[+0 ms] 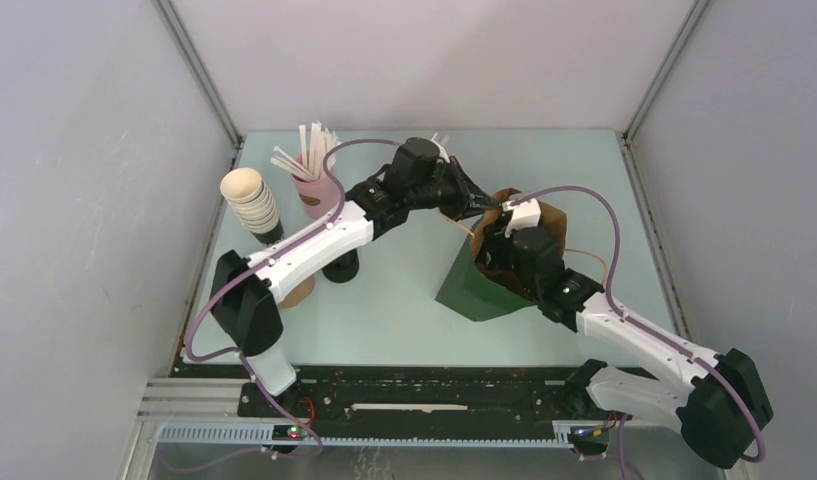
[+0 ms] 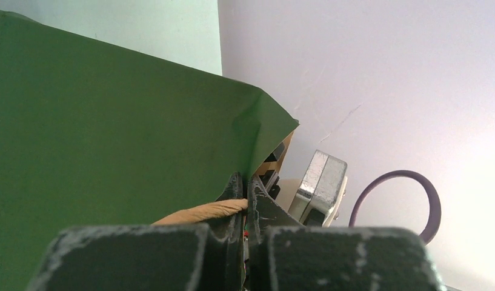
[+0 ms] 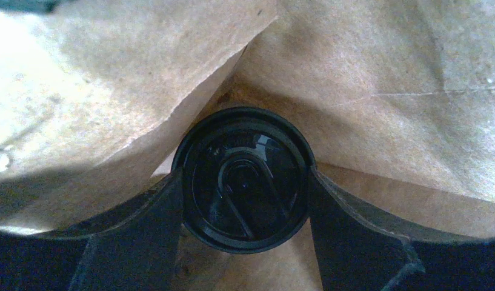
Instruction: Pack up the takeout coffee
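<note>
One green paper bag [image 1: 474, 292] stands mid-table; its brown inner walls crowd around the one takeout coffee [image 3: 243, 176] inside, lid toward the bag's mouth, long axis along the bag's depth. The right gripper [image 3: 245, 203] clasps the lid's two sides; the left gripper [image 2: 245, 203] pinches the bag's handle [image 2: 199, 212].

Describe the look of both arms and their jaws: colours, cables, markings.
The left arm and right arm match: white shells on the long links, bulky black housings at the joints, and a purple cable looping loosely along each. A small green light glows near the right wrist. The jaws are dark and angular, scuffed whitish at the edges.
</note>
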Action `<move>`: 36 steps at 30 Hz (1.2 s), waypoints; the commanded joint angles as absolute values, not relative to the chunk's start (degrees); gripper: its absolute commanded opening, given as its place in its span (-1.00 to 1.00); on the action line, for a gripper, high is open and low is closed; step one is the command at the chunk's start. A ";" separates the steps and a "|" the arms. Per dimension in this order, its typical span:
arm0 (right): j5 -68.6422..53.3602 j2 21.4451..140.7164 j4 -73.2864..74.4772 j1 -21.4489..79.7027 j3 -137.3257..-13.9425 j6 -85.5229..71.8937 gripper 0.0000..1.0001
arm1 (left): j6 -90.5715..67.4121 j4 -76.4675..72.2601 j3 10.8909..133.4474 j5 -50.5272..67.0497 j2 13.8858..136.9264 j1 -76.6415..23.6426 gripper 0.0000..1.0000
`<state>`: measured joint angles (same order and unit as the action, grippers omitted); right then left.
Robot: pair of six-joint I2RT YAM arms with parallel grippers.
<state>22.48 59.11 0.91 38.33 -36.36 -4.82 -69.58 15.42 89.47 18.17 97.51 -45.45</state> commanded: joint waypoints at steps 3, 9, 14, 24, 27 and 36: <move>18.87 63.96 6.56 38.94 -39.31 -3.34 -0.64 | -73.56 9.83 88.33 24.58 94.65 -44.61 -0.98; 16.54 68.39 8.55 38.85 -43.39 -3.10 -0.64 | -72.42 14.13 88.57 24.79 94.16 -41.97 -0.87; 14.70 72.50 10.13 38.77 -46.10 -2.91 -0.63 | -69.43 20.42 89.48 24.35 93.69 -40.06 -0.80; 10.98 81.91 16.99 38.11 -53.41 -3.10 -0.62 | -63.34 32.20 94.39 22.26 94.99 -37.89 -0.58; 9.84 83.12 17.86 37.97 -53.70 -2.64 -0.63 | -61.50 35.37 97.14 21.07 95.89 -37.55 -0.46; 8.94 86.34 23.67 37.79 -55.76 -3.64 -0.63 | -54.40 47.80 108.57 17.22 99.83 -36.83 -0.18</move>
<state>15.18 81.38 12.03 37.45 -56.58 -1.37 -59.31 40.82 101.71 17.67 98.52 -36.75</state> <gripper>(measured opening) 0.756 0.392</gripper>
